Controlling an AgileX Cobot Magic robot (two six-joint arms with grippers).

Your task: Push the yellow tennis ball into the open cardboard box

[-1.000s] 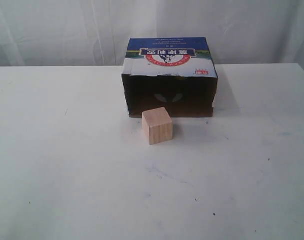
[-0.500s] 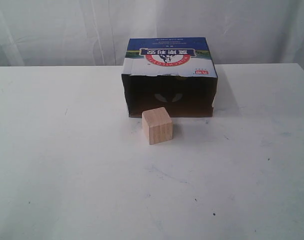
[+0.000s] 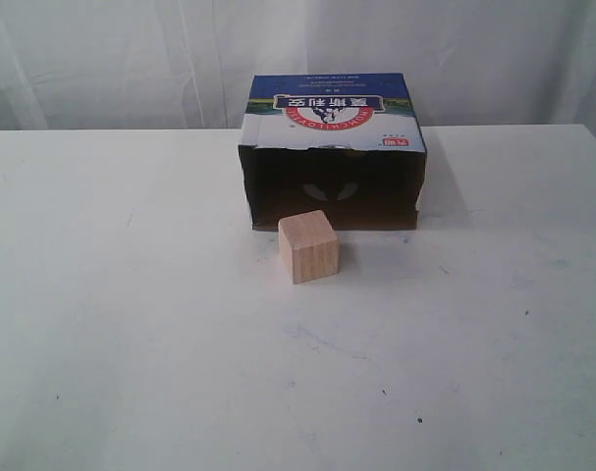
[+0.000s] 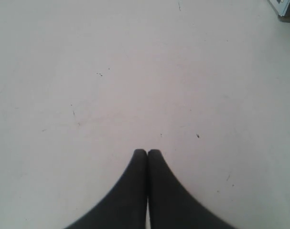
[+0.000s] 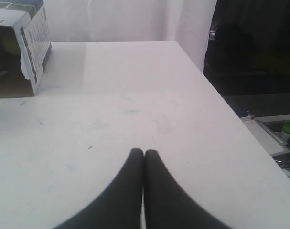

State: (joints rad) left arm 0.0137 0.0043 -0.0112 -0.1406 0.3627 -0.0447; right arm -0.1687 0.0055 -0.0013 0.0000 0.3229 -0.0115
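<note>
The open cardboard box [image 3: 329,116] lies at the back middle of the table, its blue-and-white printed side up and its dark opening turned toward the front. The yellow tennis ball shows in no view. I cannot tell whether it lies in the box's dark interior. My left gripper [image 4: 147,151] is shut over bare table, with a corner of the box [image 4: 284,6] far off at the frame's edge. My right gripper [image 5: 144,151] is also shut over bare table, well away from the box [image 5: 36,45]. Neither gripper appears in the exterior view.
A pale wooden cube [image 3: 308,246] stands just in front of the box's opening, slightly left of its middle. The white table [image 3: 131,334] ends at an edge [image 5: 216,90] on my right gripper's side, with dark floor and clutter beyond.
</note>
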